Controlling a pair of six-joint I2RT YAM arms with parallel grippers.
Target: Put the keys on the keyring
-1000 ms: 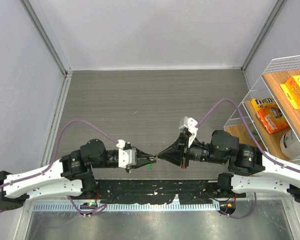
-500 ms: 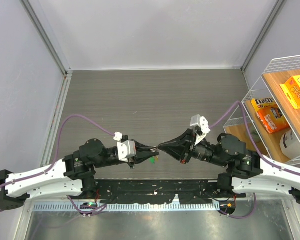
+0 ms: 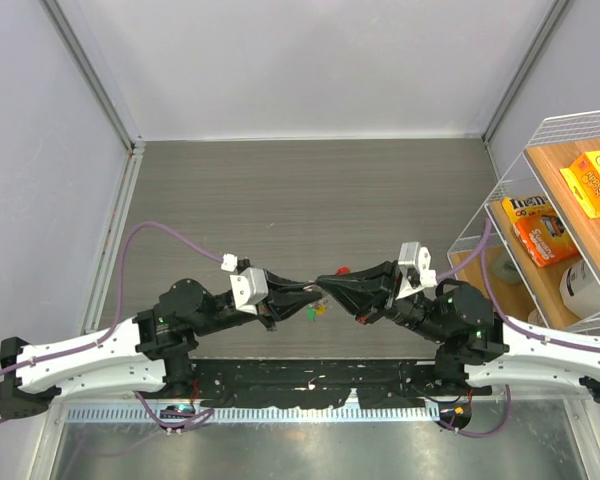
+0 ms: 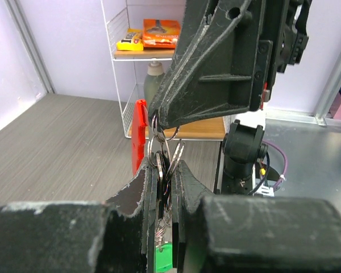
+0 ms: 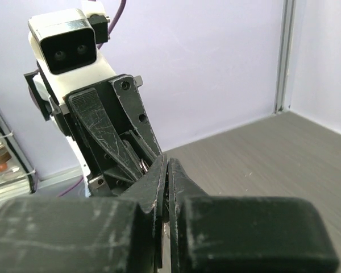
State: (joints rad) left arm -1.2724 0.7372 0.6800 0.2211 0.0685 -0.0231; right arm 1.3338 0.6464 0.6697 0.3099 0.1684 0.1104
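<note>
Left wrist view: left gripper [image 4: 165,173] is clamped on the ring [image 4: 161,142], keys [image 4: 163,259] dangling below; right gripper [image 4: 159,121] pinches its top loop. Likely best: hold left rigid, rotate right slowly, never pull apart

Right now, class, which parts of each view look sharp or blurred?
Top external: evenly lit and sharp, though the tiny bright-headed silvery keys barely resolve. Left wrist: thin silver metal rings sharp, black left tool blurred near the lens. Right wrist: black right tool blurred close up.
</note>
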